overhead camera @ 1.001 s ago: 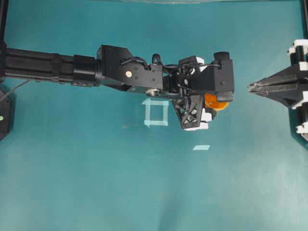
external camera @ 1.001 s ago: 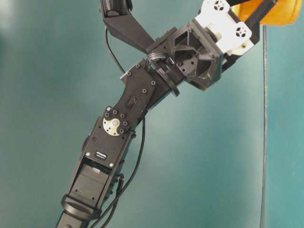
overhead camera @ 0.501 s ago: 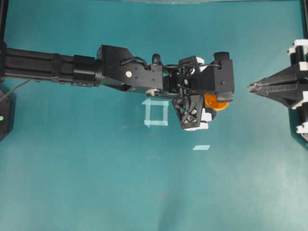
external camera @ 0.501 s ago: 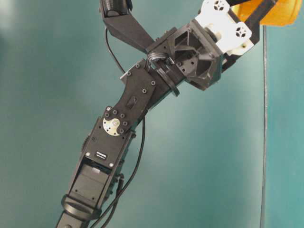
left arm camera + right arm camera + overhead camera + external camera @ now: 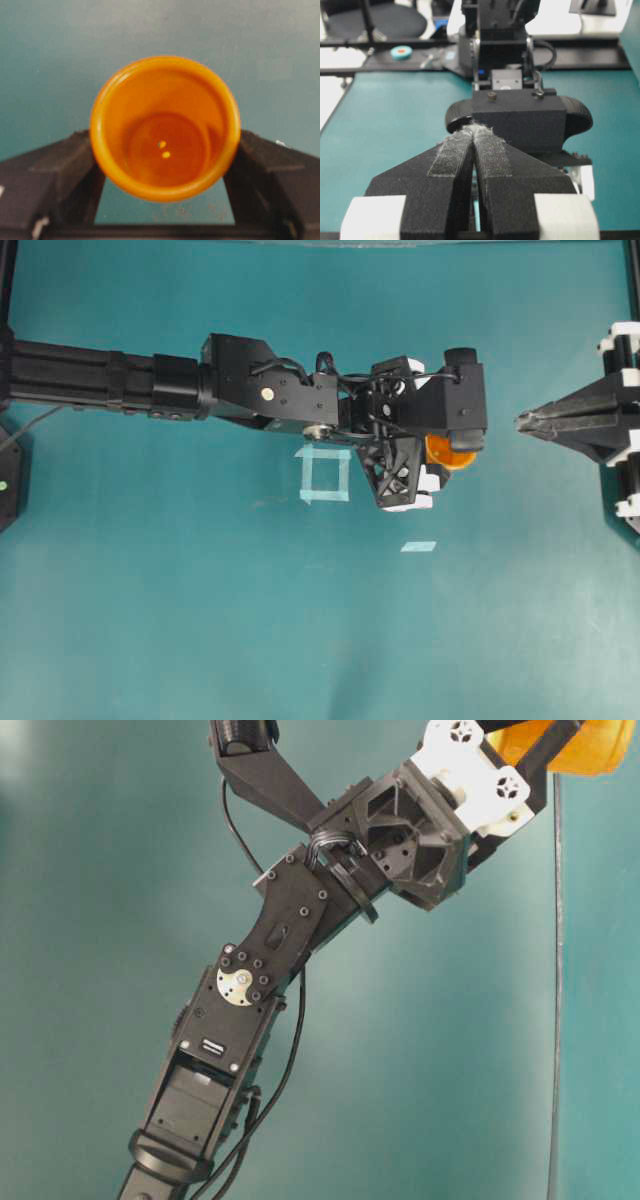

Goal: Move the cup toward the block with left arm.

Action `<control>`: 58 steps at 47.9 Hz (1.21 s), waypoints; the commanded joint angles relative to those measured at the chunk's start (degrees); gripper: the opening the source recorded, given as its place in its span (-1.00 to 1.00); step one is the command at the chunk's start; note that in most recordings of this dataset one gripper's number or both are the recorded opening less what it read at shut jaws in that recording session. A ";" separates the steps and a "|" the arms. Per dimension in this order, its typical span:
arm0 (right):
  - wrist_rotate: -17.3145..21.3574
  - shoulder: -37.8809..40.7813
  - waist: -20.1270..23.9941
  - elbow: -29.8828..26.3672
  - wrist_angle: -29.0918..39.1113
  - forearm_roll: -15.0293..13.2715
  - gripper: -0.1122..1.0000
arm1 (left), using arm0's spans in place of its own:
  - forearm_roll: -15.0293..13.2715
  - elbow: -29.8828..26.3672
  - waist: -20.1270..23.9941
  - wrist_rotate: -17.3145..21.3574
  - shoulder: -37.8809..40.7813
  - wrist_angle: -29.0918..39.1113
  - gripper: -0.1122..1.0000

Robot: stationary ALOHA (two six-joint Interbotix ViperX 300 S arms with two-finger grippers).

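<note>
My left gripper (image 5: 162, 200) is gripping the cup (image 5: 164, 127) upright between its 2 fingers (image 5: 55, 175), right of the tape square (image 5: 324, 474); I am seeing no block anywhere.

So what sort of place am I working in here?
Looks like a robotics lab bench: a teal table marked with a pale tape square, two black robot arms facing each other, and, in the right wrist view, an office chair and equipment racks behind.
</note>
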 commanded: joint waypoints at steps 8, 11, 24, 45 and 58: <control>0.00 0.00 -0.09 -1.76 -0.26 -0.09 -0.80 | 0.09 -0.44 -0.09 0.09 -1.76 -0.44 0.40; 0.00 0.00 -0.09 -1.76 -0.26 -0.09 -0.80 | 0.09 -0.44 -0.09 0.00 -1.67 -0.44 0.40; 0.00 0.18 -0.09 -1.76 -0.26 -0.09 -0.80 | 0.09 -0.44 -0.09 0.09 -1.67 -0.35 0.35; -0.09 0.26 -0.35 -1.76 -0.26 -0.09 -0.80 | 0.09 -0.18 0.26 0.18 -1.76 -1.49 0.35; -0.09 0.18 -0.44 -1.76 -0.26 -0.09 -0.80 | 0.00 4.04 0.26 -0.35 -3.34 -9.14 0.35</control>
